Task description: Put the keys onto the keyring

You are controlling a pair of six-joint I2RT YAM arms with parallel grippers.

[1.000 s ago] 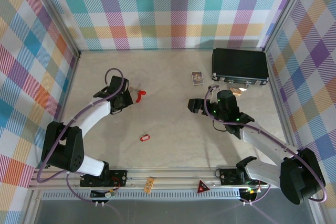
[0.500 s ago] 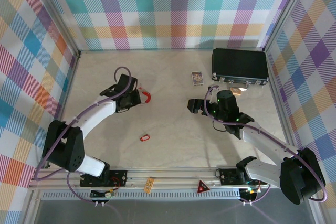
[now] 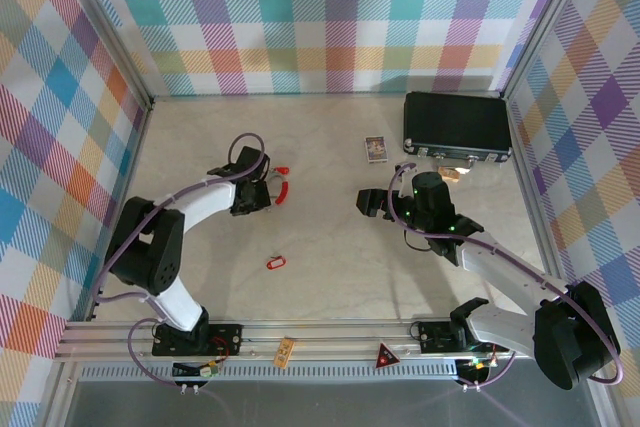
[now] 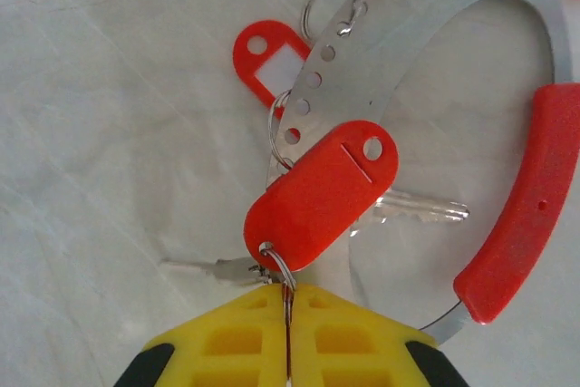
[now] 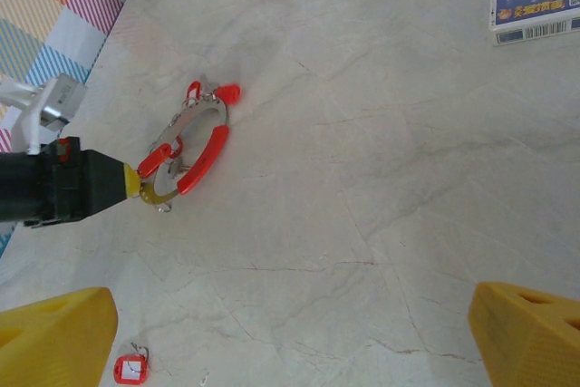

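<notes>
Atop keyring point(image 4: 381, 52), key tag point(image 4: 322, 192) diagonal.

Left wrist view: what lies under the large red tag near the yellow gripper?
Under the red tag a silver key sticks out to the right, and the keyring's holed metal band passes beneath. The key's head and that stretch of band are covered.

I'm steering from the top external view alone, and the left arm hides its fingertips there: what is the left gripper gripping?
Observer: The left gripper is shut on the small split ring of a red key tag.
Operator: Where does that tag lie?
Observer: Across the perforated metal band of the keyring; its split ring sits off the band.
Operator: And the right gripper?
Observer: The right gripper is open, its yellow fingers wide apart.
</notes>
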